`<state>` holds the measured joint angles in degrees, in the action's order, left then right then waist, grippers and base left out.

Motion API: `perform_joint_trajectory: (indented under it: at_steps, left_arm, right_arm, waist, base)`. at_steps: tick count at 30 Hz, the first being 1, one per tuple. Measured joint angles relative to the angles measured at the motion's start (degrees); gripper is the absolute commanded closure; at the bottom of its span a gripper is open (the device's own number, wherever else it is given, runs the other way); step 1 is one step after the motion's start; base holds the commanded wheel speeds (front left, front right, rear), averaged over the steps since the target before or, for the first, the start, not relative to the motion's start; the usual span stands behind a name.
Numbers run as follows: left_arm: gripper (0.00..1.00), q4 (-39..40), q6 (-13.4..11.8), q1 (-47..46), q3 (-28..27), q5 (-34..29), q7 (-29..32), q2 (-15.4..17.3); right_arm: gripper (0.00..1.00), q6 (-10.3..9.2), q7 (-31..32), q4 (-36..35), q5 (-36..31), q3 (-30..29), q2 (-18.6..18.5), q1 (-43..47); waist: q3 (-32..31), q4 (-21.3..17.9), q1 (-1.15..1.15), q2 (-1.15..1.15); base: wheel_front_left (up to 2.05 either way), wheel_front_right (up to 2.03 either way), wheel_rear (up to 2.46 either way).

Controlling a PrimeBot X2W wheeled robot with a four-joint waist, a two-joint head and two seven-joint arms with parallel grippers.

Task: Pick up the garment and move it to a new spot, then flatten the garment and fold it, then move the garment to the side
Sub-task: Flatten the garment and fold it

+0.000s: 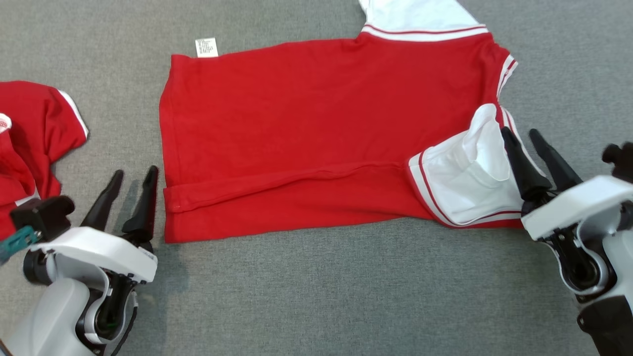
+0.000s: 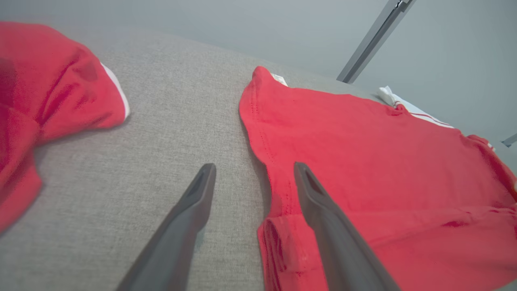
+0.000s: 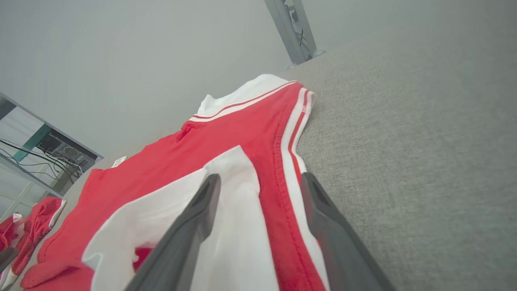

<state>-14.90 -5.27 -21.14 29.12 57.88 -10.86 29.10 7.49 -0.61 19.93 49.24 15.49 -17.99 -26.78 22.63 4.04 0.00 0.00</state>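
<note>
Left claw (image 1: pixel 134 172): fingers spread wide, holding nothing. It sits just beside the garment's (image 1: pixel 306 113) hem corner; in the left wrist view one finger crosses the hem, contact unclear.
Right claw (image 1: pixel 521 132): fingers spread wide, holding nothing, at the folded-in white sleeve (image 1: pixel 470 173); contact unclear.
Garment: red shirt, white striped trim, spread flat on the grey worktop (image 1: pixel 321 296) between the two claws, near long edge folded over, white label (image 1: pixel 206 47) at the far hem corner.
Second red garment (image 1: pixel 29 128): crumpled, apart, at the left edge.
</note>
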Motion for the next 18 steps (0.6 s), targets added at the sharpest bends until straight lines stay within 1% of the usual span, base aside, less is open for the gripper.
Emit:
perform_joint_trajectory:
  at_steps: [2,5,7,9,10,12,14,18]
  left_arm:
    - [0.0,-0.03,-1.35,1.24,-1.53,-0.94,-2.3,-0.75]
    - [0.0,0.88,-3.11,2.97,-5.1,-3.39,-3.87,-2.08]
    - [0.0,2.79,-4.56,3.98,-9.33,-7.64,-3.99,-3.22]
    - [0.0,5.8,-5.27,4.94,-14.23,-13.29,-4.09,-4.71]
    - [0.0,7.06,-5.27,5.82,-16.0,-15.89,-4.13,-5.61]
    - [0.0,9.25,-4.22,8.3,-18.45,-20.73,-4.12,-7.66]
    - [0.0,10.84,-3.33,10.31,-20.58,-25.28,-4.12,-8.9]
    - [0.0,12.14,-1.38,13.17,-22.69,-31.58,-4.13,-11.24]
  right_arm:
    - [0.0,0.0,-4.5,-1.46,-1.66,-0.35,-0.62,1.77]
    - [0.0,0.0,-11.23,-3.33,-6.55,-2.26,-1.13,3.91]
    - [0.0,0.0,-13.13,-4.85,-11.23,-3.88,-0.65,5.22]
    - [0.0,0.0,-13.91,-6.94,-16.11,-5.75,0.45,6.25]
    - [0.0,0.0,-14.13,-8.13,-18.34,-6.56,1.23,6.76]
    - [0.0,0.01,-14.26,-10.17,-22.54,-7.87,2.86,8.34]
    - [0.0,0.0,-14.33,-11.95,-25.94,-9.38,4.39,10.21]
    - [0.0,0.0,-14.38,-13.37,-29.82,-11.32,6.57,14.25]
  waist:
    - [-0.97,-0.21,0.0,0.0]
    - [-2.39,-0.56,0.0,0.0]
    - [-3.3,-0.81,0.0,0.0]
    - [-4.09,-1.08,0.0,0.0]
    - [-4.44,-1.2,0.0,0.0]
    - [-5.18,-1.41,0.0,0.0]
    - [-5.93,-1.57,0.0,0.0]
    - [-7.5,-1.63,0.0,0.0]
  base:
    - [0.0,0.0,0.0]
    - [0.0,0.0,0.0]
    - [0.0,0.0,0.0]
    - [0.0,0.0,0.0]
    - [0.0,0.0,0.0]
    - [0.0,0.0,0.0]
    - [0.0,0.0,0.0]
    - [0.0,0.0,0.0]
